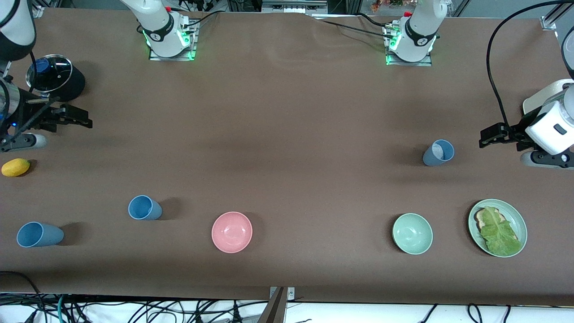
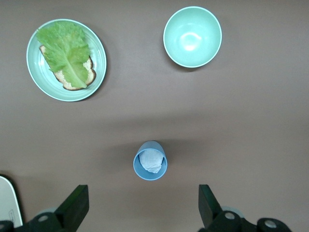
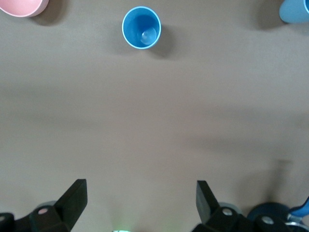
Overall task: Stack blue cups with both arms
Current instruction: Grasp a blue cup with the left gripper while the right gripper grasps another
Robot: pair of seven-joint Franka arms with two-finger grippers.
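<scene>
A slate-blue cup (image 1: 438, 153) with a crumpled white thing inside stands toward the left arm's end of the table. It also shows in the left wrist view (image 2: 150, 160). My left gripper (image 1: 486, 136) is open and empty, beside that cup and apart from it; the left wrist view shows the gripper (image 2: 144, 208) with its jaws wide. Two sky-blue cups (image 1: 144, 207) (image 1: 39, 234) stand toward the right arm's end, nearer the front camera. My right gripper (image 1: 84, 120) is open and empty; the right wrist view shows the gripper (image 3: 140, 203) well away from one sky-blue cup (image 3: 141, 27).
A pink bowl (image 1: 232, 232) and a mint-green bowl (image 1: 412, 233) sit near the front edge. A green plate (image 1: 520, 222) holds bread and lettuce. A yellow fruit (image 1: 15, 167) and a black pot with a glass lid (image 1: 54, 76) lie near the right gripper.
</scene>
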